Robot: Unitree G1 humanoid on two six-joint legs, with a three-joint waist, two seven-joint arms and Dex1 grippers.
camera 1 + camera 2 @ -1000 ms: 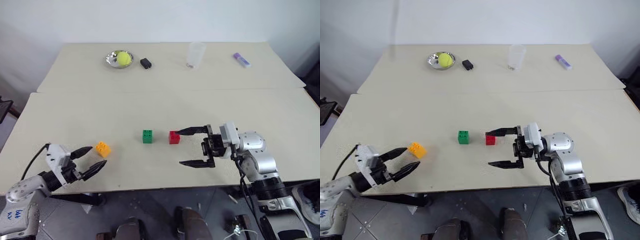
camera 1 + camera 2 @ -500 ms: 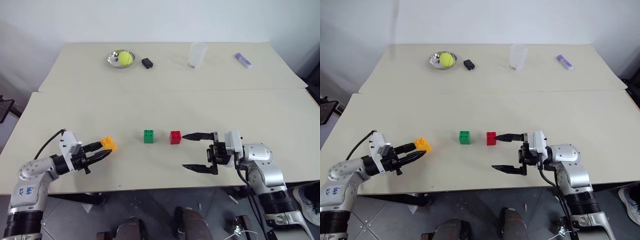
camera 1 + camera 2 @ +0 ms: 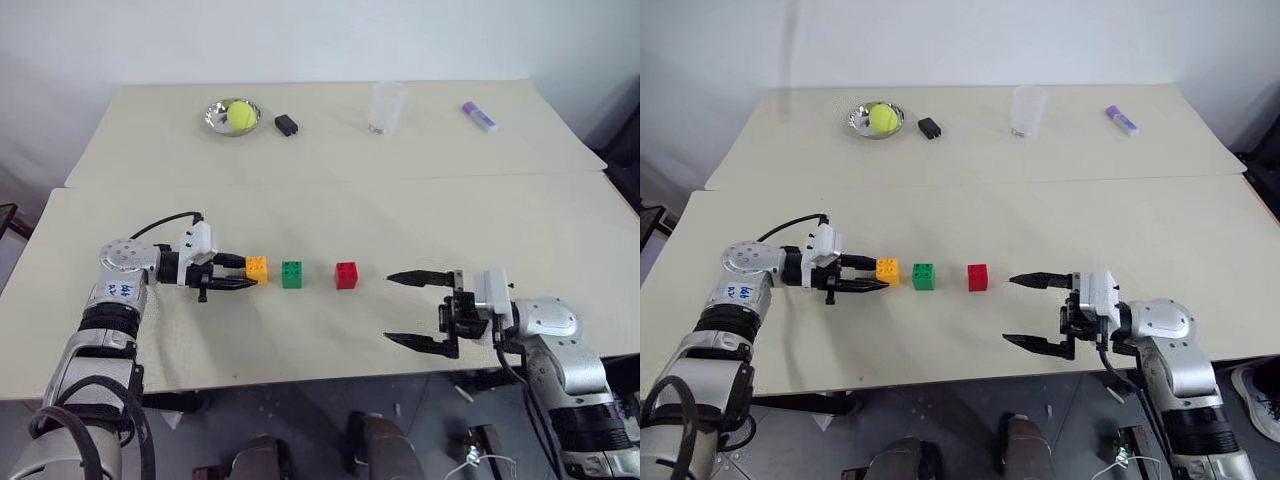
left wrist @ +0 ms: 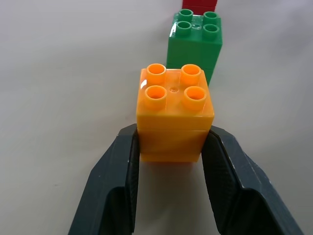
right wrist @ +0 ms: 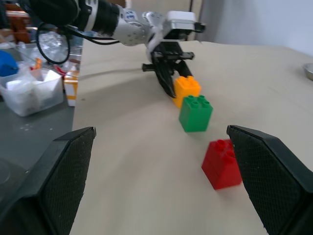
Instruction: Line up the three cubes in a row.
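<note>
Three cubes lie in a line across the near table: the orange-yellow cube (image 3: 257, 268), the green cube (image 3: 292, 273) and the red cube (image 3: 347, 275). My left gripper (image 3: 248, 276) reaches in from the left and is shut on the orange-yellow cube (image 4: 173, 110), its fingers (image 4: 120, 166) clamping the cube's lower sides. A narrow gap separates that cube from the green cube (image 4: 194, 46). My right gripper (image 3: 388, 308) hovers open to the right of the red cube (image 5: 222, 164), apart from it, with nothing between its fingers.
On the far table stand a silver bowl (image 3: 213, 117) holding a yellow-green ball (image 3: 238, 115), a small black block (image 3: 287, 124), a clear cup (image 3: 385, 107) and a purple item (image 3: 478, 117). A seam (image 3: 320, 180) divides the two tables.
My left gripper closed on the orange-yellow cube and carried it right, up beside the green cube. My right gripper, still open, drew back to the right, away from the red cube.
</note>
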